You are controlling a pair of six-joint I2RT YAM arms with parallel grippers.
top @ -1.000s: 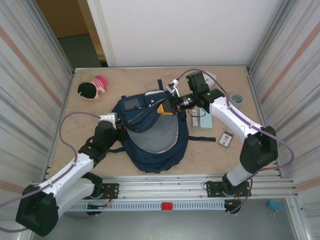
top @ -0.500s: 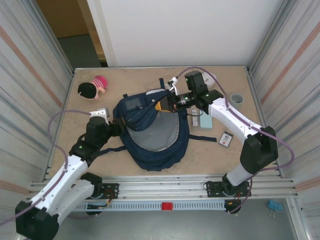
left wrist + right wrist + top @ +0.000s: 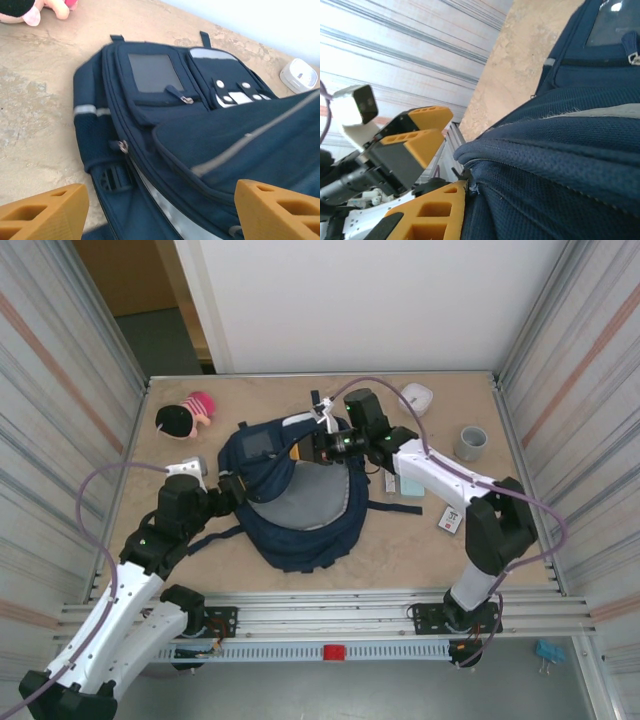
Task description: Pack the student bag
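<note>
Overhead view first: large navy blue fabric backpack (image 3: 300,525) lying mid-counter, main compartment open, grey lining upward, dark strap trailing to the left. Left hand (image 3: 232,490) at the backpack's left edge, raised well over the sandy counter (image 3: 160,460). Right hand (image 3: 305,448) at the far rim of the opening, orange fingers against the fabric; cannot tell from above how wide. Pink-and-black plush toy (image 3: 185,416) at far left, well apart from the backpack. Small white rounded dish (image 3: 417,395) near the far wall, grey cylindrical cup (image 3: 470,442) toward the right wall, pale teal flat box (image 3: 408,486) just beside the backpack's right side, small black-and-white card (image 3: 452,519) nearer the arms' bases.

Left wrist view: left hand (image 3: 160,210) spread wide, orange fingertips at the two lower corners, nothing clamped between them, backpack (image 3: 150,105) ahead and beneath. Front pocket with grey rectangular panel, white patches and buckle tabs, thin pale stripe along the side. Plush toy (image 3: 30,10) at upper left, white dish (image 3: 299,75) at right edge.

Right wrist view: one orange finger (image 3: 430,215) of the right hand at the bottom, folded mesh edge of the backpack (image 3: 560,165) touching it; second finger hidden, so cannot tell whether clamped on the fabric. Left hand (image 3: 440,129) beyond, at left, in front of the corrugated metal wall (image 3: 420,50).
</note>
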